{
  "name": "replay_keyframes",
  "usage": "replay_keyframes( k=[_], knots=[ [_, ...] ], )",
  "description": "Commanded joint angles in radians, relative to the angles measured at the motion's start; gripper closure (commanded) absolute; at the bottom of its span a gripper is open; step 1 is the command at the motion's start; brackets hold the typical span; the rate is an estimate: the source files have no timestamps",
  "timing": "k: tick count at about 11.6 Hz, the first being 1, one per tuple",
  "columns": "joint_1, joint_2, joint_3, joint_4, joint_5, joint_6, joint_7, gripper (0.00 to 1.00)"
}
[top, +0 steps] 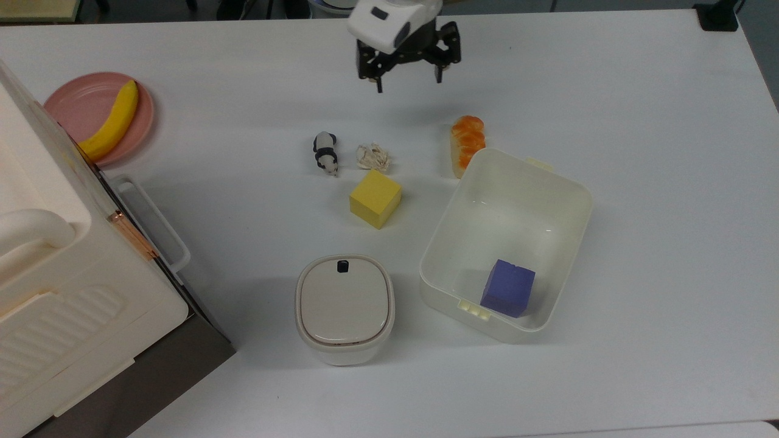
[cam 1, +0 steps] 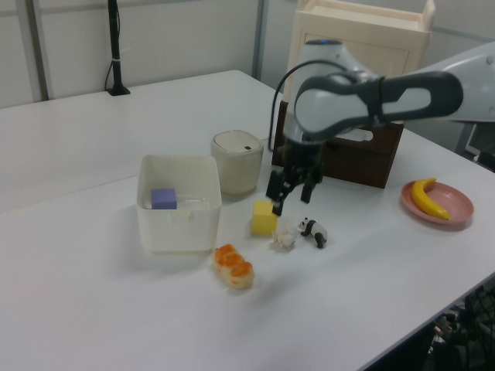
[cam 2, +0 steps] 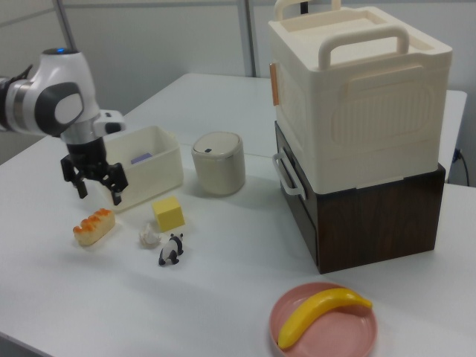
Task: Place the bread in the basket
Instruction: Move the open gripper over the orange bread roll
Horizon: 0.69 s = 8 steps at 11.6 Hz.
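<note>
At the upper middle of the top view the gripper (top: 407,81) hangs above the white worktop (top: 639,152) with its two dark fingers spread wide, nothing between them and nothing touched; in the right view it (cam 2: 97,189) sits at the left of the frame, above the bread (cam 2: 93,226). The bread (top: 467,145), a small elongated loaf with a glossy orange-brown segmented crust and pale cream sides, lies on the worktop right of centre in the top view, just beside the upper left corner of the basket (top: 571,261). The basket is a cream-white rectangular tub of smooth plastic with rounded corners and small rim tabs; a matte purple cube (top: 507,288) rests inside near its lower wall. Left of the bread in the top view lie a crumpled whitish paper ball (top: 372,156), a black-and-white panda figure (top: 325,152) and a yellow cube (top: 375,198). A rounded lidded container (top: 344,307) stands at lower centre.
</note>
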Motion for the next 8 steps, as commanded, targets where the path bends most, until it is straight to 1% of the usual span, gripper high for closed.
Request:
replay_keyframes(
  k=[1, 2, 3, 5, 6, 8],
  knots=[
    [0.066, 0.036, 0.002, -0.043, -0.032, 0.131, 0.149, 0.0],
    [0.083, 0.065, 0.002, -0.04, -0.053, 0.16, 0.187, 0.0],
    [0.1, 0.098, 0.002, -0.038, -0.094, 0.191, 0.247, 0.0],
    [0.108, 0.163, 0.003, -0.011, -0.153, 0.24, 0.327, 0.0],
    [0.118, 0.177, 0.011, 0.001, -0.177, 0.242, 0.347, 0.0],
    [0.132, 0.182, 0.012, 0.009, -0.195, 0.243, 0.37, 0.0]
  ],
)
